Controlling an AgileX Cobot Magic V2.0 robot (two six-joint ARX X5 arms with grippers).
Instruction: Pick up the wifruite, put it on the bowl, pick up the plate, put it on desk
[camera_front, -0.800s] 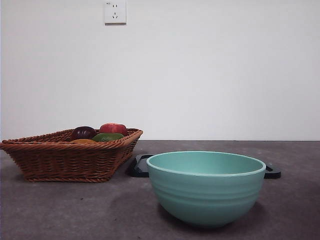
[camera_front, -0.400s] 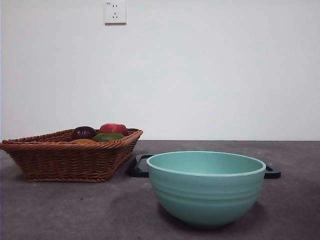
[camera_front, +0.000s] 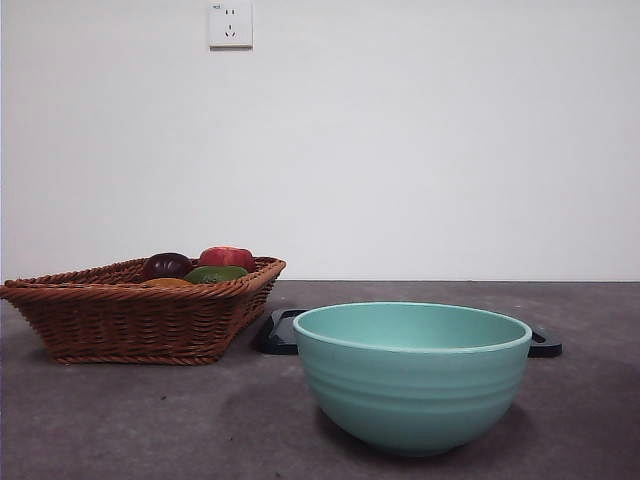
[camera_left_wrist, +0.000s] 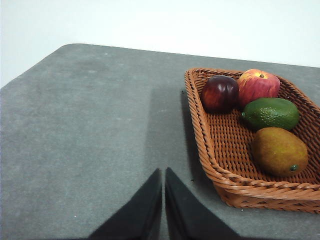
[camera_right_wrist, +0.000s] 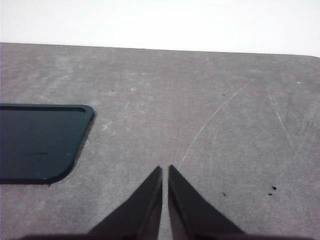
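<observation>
Lying in the wicker basket (camera_left_wrist: 220, 150) at its near corner: the wifruite (camera_left_wrist: 279, 151), touching the green fruit (camera_left_wrist: 270, 113), with purple fruit (camera_left_wrist: 219, 93) and red fruit (camera_left_wrist: 258, 84) behind. Sitting at 9 o'clock of the bowl (camera_front: 412, 375) on the desk (camera_front: 150, 420): that basket. Lying behind the bowl: dark plate (camera_right_wrist: 40, 142). Hovering over bare desk, jaws pressed together, holding nothing: left gripper (camera_left_wrist: 163, 172), right gripper (camera_right_wrist: 165, 170)

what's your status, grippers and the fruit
Left gripper shut, empty, beside the basket. Right gripper shut, empty, near the dark plate. Wifruite untouched in the basket; bowl empty. Nothing in the way.
</observation>
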